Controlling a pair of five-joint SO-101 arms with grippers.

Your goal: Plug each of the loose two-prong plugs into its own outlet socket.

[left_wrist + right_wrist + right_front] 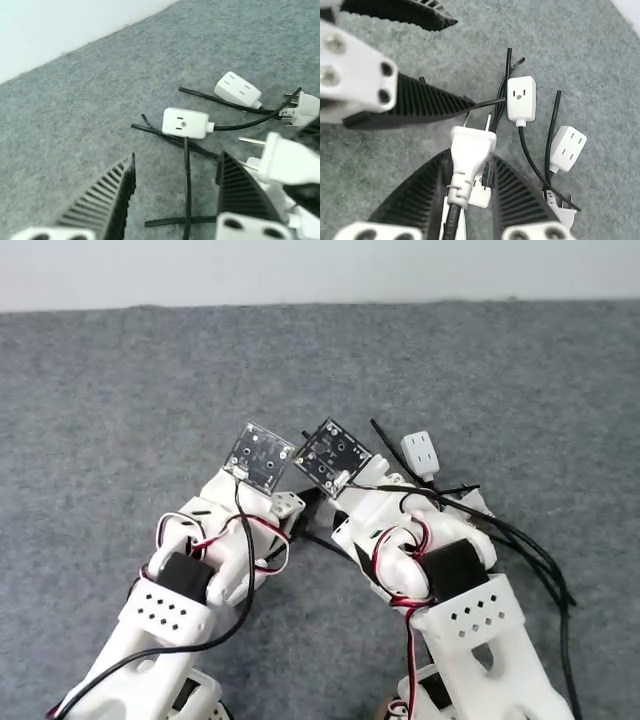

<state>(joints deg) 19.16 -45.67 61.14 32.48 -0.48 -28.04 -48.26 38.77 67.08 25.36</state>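
Plug (470, 145), white with two prongs, is being held in the right gripper (470, 156), whose fingers are pressing on its body from both sides. Its prongs are pointing toward the nearest socket (521, 97), just short of it and a little off to one side of its face. The left gripper (177, 160) is hanging wide open with nothing in it, also near that socket, straddling a black cord (186, 175).

Doing this step well probably means turning the plug until both prongs are facing the socket's slots squarely, then pushing straight in. The socket is lying loose on the grey mat (120, 390) and would likely slide, so the open left gripper looks well placed for bracing it.

Counting: three sockets, the nearest one, a second socket (568, 146) lying just beside it and a third under the held plug. Two plugs for certain, the held one and a loose plug (306, 107) lying past the second socket. A further white piece (480, 196) is lying under the right gripper, possibly a third plug; I cannot tell.
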